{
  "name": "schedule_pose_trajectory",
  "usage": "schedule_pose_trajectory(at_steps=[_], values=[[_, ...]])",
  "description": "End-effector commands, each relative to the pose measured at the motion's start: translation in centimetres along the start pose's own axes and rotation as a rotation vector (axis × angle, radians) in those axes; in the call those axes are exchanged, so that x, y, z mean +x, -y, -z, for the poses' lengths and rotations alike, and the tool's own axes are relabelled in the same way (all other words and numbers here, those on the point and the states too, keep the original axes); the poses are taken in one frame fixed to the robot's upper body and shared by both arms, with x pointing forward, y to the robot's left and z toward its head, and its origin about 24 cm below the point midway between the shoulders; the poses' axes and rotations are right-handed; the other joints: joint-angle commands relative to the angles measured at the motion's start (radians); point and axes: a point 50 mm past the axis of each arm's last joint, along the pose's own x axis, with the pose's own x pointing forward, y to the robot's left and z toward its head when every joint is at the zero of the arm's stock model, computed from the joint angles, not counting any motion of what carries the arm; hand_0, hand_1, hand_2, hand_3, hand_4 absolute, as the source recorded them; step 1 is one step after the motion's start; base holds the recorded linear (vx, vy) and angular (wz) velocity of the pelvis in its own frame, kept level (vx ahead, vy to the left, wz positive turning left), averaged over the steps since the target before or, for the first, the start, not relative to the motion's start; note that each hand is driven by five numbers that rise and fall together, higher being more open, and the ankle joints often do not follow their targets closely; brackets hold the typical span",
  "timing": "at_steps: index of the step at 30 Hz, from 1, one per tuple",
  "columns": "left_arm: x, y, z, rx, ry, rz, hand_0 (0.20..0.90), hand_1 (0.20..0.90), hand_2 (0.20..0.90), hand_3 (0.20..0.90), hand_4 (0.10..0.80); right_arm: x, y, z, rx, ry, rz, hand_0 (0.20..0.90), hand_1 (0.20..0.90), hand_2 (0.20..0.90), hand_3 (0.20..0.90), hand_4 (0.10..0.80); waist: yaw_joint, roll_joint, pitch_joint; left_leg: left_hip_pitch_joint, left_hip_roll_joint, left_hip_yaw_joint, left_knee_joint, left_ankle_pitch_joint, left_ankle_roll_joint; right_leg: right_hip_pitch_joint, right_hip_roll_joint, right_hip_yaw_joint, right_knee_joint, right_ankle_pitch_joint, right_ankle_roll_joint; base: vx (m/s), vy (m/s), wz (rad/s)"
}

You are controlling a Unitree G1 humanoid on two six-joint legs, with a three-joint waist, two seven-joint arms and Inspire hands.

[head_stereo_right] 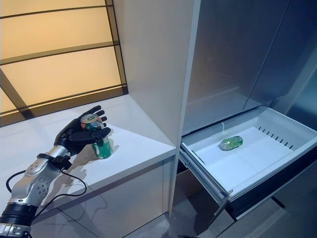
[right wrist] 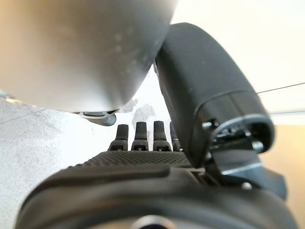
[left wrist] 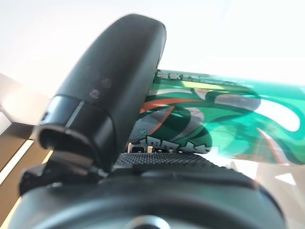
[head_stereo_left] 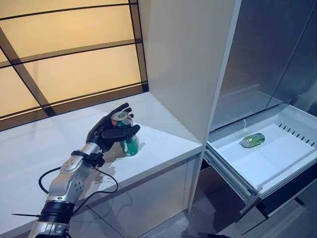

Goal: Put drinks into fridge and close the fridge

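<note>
A green can (head_stereo_left: 130, 144) stands upright on the white counter (head_stereo_left: 166, 144). My left hand (head_stereo_left: 101, 134) is at the can, with the thumb across its front and the fingers reaching forward behind it, so the can sits between thumb and fingers. The left wrist view shows the thumb (left wrist: 114, 86) lying across the can (left wrist: 200, 119). A second green can (head_stereo_left: 253, 140) lies on its side in the open white fridge drawer (head_stereo_left: 233, 168) at the right. My right hand (right wrist: 143, 167) shows in its wrist view with straight fingers, holding nothing.
A tall white panel (head_stereo_left: 188, 59) rises between the counter and the fridge's grey doors (head_stereo_left: 267, 54). A lit window with dark bars (head_stereo_left: 69, 59) runs behind the counter. The pulled-out drawer juts over the grey floor (head_stereo_left: 218, 208).
</note>
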Motion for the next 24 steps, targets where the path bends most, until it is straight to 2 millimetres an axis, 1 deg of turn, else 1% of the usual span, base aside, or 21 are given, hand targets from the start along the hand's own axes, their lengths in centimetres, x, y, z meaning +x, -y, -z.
schedule_pose_trajectory(at_steps=[1, 2, 3, 4, 5, 6, 13, 21, 24], values=[[2.38, 1.00, -10.25, 0.074, 0.419, 0.061, 0.900, 0.900, 0.900, 0.900, 0.800, 0.00, -0.29, 1.22, -0.030, -0.053, -0.013, 0.900, 0.900, 0.900, 0.900, 0.800, 0.001, -0.010, -0.003, 0.073, -0.063, 0.130, 0.005, -0.168, 0.062, 0.013, 0.057, 0.095, 0.004, -0.093, -0.046, 0.000, 0.000, 0.00], [2.41, 0.96, -10.19, 0.080, 0.414, 0.060, 0.778, 0.778, 0.778, 0.757, 0.657, 0.00, -0.29, 1.22, -0.029, -0.053, -0.013, 0.900, 0.900, 0.900, 0.900, 0.800, 0.001, -0.009, -0.003, 0.073, -0.063, 0.130, 0.005, -0.168, 0.062, 0.013, 0.057, 0.095, 0.004, -0.093, -0.046, 0.000, 0.000, 0.00], [2.42, 0.90, -10.08, 0.089, 0.405, 0.060, 0.587, 0.587, 0.587, 0.535, 0.435, 0.00, -0.29, 1.22, -0.029, -0.052, -0.013, 0.900, 0.900, 0.900, 0.900, 0.800, 0.001, -0.009, -0.002, 0.074, -0.063, 0.130, 0.005, -0.168, 0.062, 0.013, 0.057, 0.095, 0.004, -0.093, -0.046, 0.000, 0.000, 0.00], [2.37, 0.84, -9.97, 0.110, 0.392, 0.057, 0.528, 0.528, 0.528, 0.466, 0.366, -0.01, -0.28, 1.25, -0.030, -0.052, -0.012, 0.900, 0.900, 0.900, 0.900, 0.800, 0.001, -0.008, -0.003, 0.073, -0.063, 0.130, 0.005, -0.168, 0.062, 0.013, 0.057, 0.095, 0.004, -0.093, -0.046, 0.000, 0.000, 0.00], [2.37, 0.81, -9.95, 0.123, 0.389, 0.053, 0.429, 0.429, 0.429, 0.351, 0.251, -0.01, -0.28, 1.28, -0.030, -0.052, -0.012, 0.900, 0.900, 0.900, 0.900, 0.800, 0.002, -0.008, -0.003, 0.073, -0.063, 0.130, 0.005, -0.168, 0.062, 0.013, 0.057, 0.094, 0.004, -0.093, -0.046, 0.000, 0.000, 0.00], [2.35, 0.78, -9.94, 0.135, 0.384, 0.053, 0.300, 0.300, 0.300, 0.200, 0.100, 0.00, -0.28, 1.26, -0.029, -0.053, -0.011, 0.900, 0.900, 0.900, 0.900, 0.800, 0.002, -0.007, -0.003, 0.073, -0.063, 0.130, 0.005, -0.168, 0.063, 0.013, 0.057, 0.094, 0.004, -0.093, -0.046, 0.000, 0.000, 0.00], [2.46, 1.10, -10.00, 0.174, 0.364, 0.068, 0.300, 0.300, 0.300, 0.200, 0.100, -0.04, -0.04, 1.15, -0.029, -0.053, -0.010, 0.900, 0.900, 0.900, 0.900, 0.800, 0.003, -0.007, 0.001, 0.074, -0.063, 0.133, 0.005, -0.168, 0.062, 0.013, 0.057, 0.093, 0.004, -0.093, -0.045, 0.000, 0.000, 0.00], [2.49, 1.42, -9.92, 0.156, 0.377, 0.080, 0.300, 0.300, 0.300, 0.200, 0.100, -0.04, -0.04, 1.13, -0.031, -0.046, -0.009, 0.900, 0.900, 0.900, 0.900, 0.800, 0.001, -0.007, 0.003, 0.071, -0.062, 0.136, 0.005, -0.167, 0.062, 0.010, 0.057, 0.096, 0.004, -0.092, -0.044, 0.000, 0.000, 0.00], [2.51, 1.61, -10.19, 0.133, 0.396, 0.086, 0.300, 0.300, 0.300, 0.200, 0.100, -0.04, -0.04, 1.02, -0.032, -0.040, -0.012, 0.900, 0.900, 0.900, 0.900, 0.800, 0.000, -0.008, 0.004, 0.071, -0.062, 0.138, 0.005, -0.167, 0.061, 0.009, 0.057, 0.096, 0.004, -0.092, -0.044, 0.000, 0.000, 0.00]])
